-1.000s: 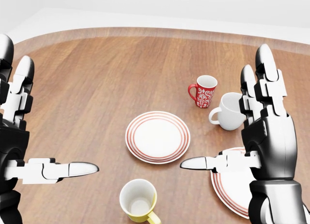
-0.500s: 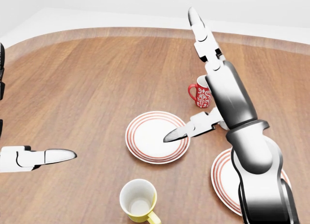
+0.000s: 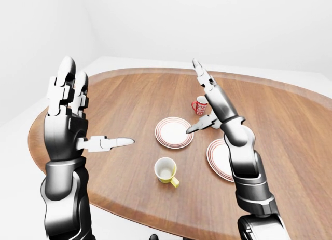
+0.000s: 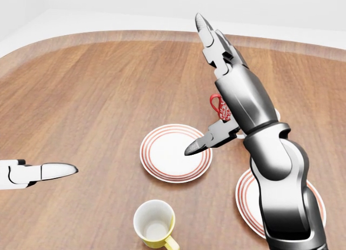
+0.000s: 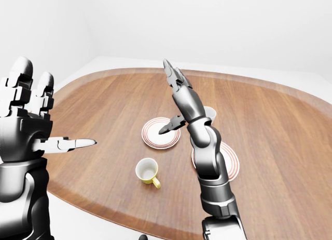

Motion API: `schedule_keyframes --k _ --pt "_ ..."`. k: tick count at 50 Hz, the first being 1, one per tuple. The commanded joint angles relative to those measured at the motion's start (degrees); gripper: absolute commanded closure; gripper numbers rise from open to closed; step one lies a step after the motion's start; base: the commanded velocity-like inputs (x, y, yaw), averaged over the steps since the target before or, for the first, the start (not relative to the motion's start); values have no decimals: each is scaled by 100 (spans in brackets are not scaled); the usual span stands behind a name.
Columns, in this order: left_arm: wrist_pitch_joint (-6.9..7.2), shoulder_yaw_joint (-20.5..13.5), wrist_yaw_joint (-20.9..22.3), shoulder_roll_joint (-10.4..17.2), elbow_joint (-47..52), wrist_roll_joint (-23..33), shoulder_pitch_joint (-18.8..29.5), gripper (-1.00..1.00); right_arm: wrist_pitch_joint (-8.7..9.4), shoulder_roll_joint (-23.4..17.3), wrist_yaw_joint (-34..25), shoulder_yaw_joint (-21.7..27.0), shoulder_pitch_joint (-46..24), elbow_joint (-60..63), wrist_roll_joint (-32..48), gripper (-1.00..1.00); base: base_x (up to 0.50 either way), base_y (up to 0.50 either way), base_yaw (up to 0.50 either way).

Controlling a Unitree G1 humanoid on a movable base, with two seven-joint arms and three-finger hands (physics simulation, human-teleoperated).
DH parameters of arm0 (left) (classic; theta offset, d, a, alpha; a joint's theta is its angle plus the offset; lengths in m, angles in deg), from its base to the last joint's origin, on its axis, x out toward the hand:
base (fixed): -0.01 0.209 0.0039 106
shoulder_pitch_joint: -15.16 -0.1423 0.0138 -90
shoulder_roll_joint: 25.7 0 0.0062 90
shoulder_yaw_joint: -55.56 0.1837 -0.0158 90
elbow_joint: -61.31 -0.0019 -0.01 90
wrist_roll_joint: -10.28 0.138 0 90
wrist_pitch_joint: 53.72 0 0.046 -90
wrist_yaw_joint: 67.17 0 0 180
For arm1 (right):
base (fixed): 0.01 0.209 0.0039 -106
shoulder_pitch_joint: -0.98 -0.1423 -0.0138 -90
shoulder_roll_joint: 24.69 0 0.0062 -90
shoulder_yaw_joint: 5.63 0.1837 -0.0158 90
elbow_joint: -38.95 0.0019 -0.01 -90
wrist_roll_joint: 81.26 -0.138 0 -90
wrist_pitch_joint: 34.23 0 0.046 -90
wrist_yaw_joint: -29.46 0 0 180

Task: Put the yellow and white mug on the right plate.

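Note:
The yellow and white mug (image 4: 155, 224) stands upright and empty near the bottom of the head view, handle toward the lower right. The right plate (image 4: 245, 202), white with red rings, lies at the lower right, largely hidden by my right forearm. My right hand (image 4: 205, 85) is open and raised high above the table, with its fingers pointing up. Its thumb reaches over the middle plate (image 4: 167, 152), well away from the mug. My left hand (image 3: 96, 107) is open too, held up at the left, apart from everything.
A red patterned mug (image 3: 198, 105) stands beyond the middle plate, partly hidden by my right hand in the head view. A white mug (image 5: 210, 114) peeks out behind my right arm. The round wooden table (image 4: 92, 98) has bare wood on its left half.
My right hand has lifted from the lower right and swung left and up over the middle plate, covering the white mug. My left hand slid left; only its thumb remains in the head view.

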Motion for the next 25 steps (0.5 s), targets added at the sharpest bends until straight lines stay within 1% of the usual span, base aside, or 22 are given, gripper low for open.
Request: schedule_keyframes --k 1,25 --pt "0 -24 4 17 3 -15 12 -91 0 51 -82 34 -42 -71 171 -100 0 0 0" --pt "0 -23 2 18 3 -17 11 -91 0 72 -100 53 -42 -74 196 -100 0 0 0"
